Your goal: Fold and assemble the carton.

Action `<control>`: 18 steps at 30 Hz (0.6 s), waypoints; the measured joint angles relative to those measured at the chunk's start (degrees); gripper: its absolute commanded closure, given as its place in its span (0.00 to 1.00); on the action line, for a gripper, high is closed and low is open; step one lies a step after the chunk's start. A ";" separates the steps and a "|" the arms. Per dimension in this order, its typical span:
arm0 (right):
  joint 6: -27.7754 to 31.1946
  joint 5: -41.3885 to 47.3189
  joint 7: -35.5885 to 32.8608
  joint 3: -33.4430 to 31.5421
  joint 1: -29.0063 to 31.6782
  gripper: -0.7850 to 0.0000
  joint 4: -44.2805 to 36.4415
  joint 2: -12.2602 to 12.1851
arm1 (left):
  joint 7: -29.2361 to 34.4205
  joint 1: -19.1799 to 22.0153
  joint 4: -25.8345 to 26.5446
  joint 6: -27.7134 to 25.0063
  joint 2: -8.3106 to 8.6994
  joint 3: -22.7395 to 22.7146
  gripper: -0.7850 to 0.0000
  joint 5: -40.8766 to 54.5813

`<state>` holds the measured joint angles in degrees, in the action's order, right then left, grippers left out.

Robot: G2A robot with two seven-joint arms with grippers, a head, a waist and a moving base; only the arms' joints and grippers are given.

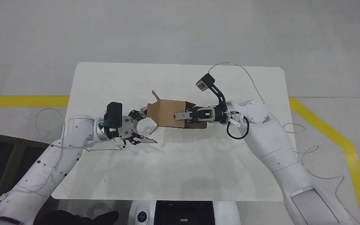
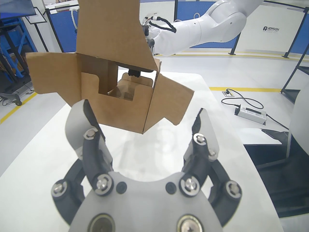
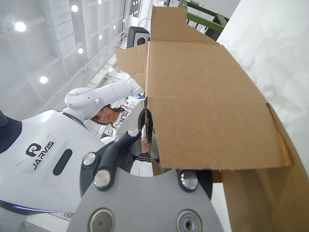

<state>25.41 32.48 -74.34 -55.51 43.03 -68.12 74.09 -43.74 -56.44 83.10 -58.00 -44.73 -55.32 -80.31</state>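
Carton (image 1: 167,112) (image 2: 115,114) (image 3: 205,112): brown cardboard, on its side and lifted clear of the tabletop (image 1: 112,79) (image 2: 36,146) (image 3: 277,37), over its middle. The open end faced my left pincer.
Carton flaps: one tall flap stood up and one splayed out to each side. A notched flap crossed the lower half of the opening.
Right pincer (image 1: 183,115) (image 3: 147,119): I had it clamped on the carton's wall, reaching in from the end away from my left pincer. One black fingertip (image 2: 135,72) showed inside the carton.
Left pincer (image 1: 145,128) (image 2: 142,112): I held it spread wide and empty, just beside the carton's open end, near the lower flap but apart from it.
Power brick (image 2: 251,115): grey with a black cable, on the floor well beyond the carton.
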 measured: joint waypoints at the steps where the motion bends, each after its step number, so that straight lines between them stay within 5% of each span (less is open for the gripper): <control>1: -0.02 -0.01 0.00 0.00 -0.01 1.00 0.01 0.00 | -0.18 0.10 -0.15 0.00 0.09 0.07 0.13 0.28; 5: -0.01 -0.23 -0.15 0.17 0.03 1.00 -0.03 0.03 | -0.31 0.53 -1.47 0.00 0.38 -0.13 0.00 2.52; 18: -0.20 -0.57 -1.04 1.28 -0.14 1.00 -0.27 0.29 | 4.72 1.42 -1.86 0.00 0.04 -1.27 0.00 8.97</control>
<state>25.21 31.91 -75.38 -54.23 42.89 -68.40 74.38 -39.02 -55.02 81.24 -58.00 -44.69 -56.59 -71.33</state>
